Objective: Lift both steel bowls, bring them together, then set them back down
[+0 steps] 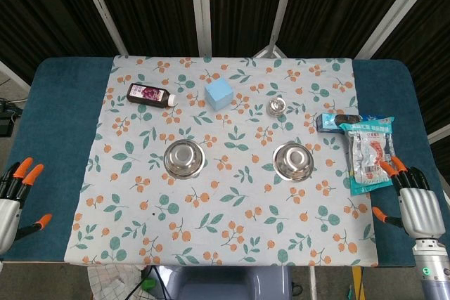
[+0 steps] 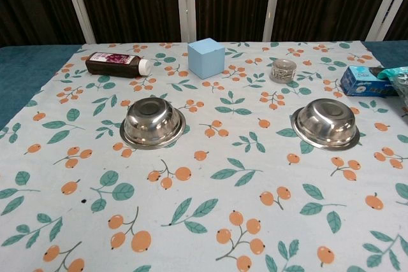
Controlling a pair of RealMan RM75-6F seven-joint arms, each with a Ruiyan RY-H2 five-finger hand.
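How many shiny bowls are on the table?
2. One steel bowl sits on the left of the flowery cloth, the other steel bowl on the right. Both stand apart, and nothing hides any more.

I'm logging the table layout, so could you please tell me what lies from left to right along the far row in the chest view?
Dark bottle lying on its side → light blue cube → small round tin → blue box at the right edge.

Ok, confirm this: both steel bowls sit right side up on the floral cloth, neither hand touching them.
Wrong on one count: the left bowl and right bowl lie upside down, domed bottoms up, as the chest view shows. They do sit on the floral cloth, with the left hand and right hand clear.
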